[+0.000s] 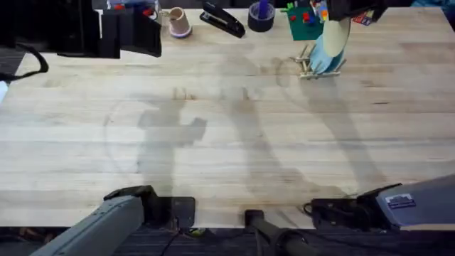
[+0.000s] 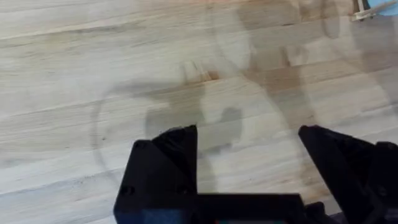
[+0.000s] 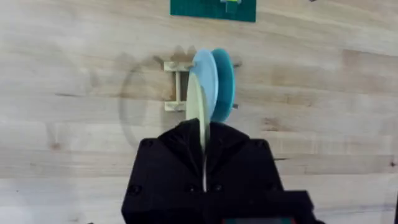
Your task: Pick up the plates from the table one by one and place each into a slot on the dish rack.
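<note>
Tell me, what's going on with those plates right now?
Left fingers open over bare table. Right fingers shut on cream plate, edge-on, near the rack. Blue plate already standing in rack. Nothing in the way.

L tool fingers spread wide, R tool fingers pinched tight, both arms' bases at near edge

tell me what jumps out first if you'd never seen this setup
The right gripper, shut on the cream plate, holds it edge-on before the dish rack, where blue plates already stand upright. The left gripper hangs open over bare table.
</note>
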`<state>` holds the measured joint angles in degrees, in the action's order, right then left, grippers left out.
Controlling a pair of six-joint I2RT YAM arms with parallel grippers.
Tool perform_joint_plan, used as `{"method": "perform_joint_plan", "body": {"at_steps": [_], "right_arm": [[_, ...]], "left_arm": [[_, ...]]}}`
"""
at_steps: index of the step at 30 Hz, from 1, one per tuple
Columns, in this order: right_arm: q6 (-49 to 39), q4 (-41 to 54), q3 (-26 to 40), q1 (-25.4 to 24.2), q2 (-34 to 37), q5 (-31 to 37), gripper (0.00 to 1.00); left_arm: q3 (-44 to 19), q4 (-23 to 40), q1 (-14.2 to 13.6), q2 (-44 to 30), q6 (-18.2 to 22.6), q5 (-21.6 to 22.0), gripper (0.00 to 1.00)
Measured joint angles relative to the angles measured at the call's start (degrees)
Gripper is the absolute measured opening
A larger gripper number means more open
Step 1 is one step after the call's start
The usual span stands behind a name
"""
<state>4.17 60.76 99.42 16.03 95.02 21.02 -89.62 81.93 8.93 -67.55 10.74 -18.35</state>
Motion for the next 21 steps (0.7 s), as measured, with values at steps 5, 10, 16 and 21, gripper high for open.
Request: {"method": "perform_joint_plan", "body": {"at_steps": [5,10,16,21], "right_arm": [[0.1,-1.43,0.02,0.0,-0.02,0.02,0.031],[0.1,-2.04,0.02,-0.2,-0.02,0.02,0.031],[0.1,-2.04,0.02,-1.28,0.0,0.02,0.031],[0.12,-2.06,0.02,-2.08,0.68,0.21,0.031]], "left_arm": [[0.0,0.0,0.0,0.0,0.0,-0.02,0.995],[0.0,0.0,0.0,0.0,0.0,0.0,0.994],[0.0,0.0,0.0,0.0,0.0,0.0,0.995],[0.0,0.0,0.0,0.0,0.0,-0.02,0.995]]}}
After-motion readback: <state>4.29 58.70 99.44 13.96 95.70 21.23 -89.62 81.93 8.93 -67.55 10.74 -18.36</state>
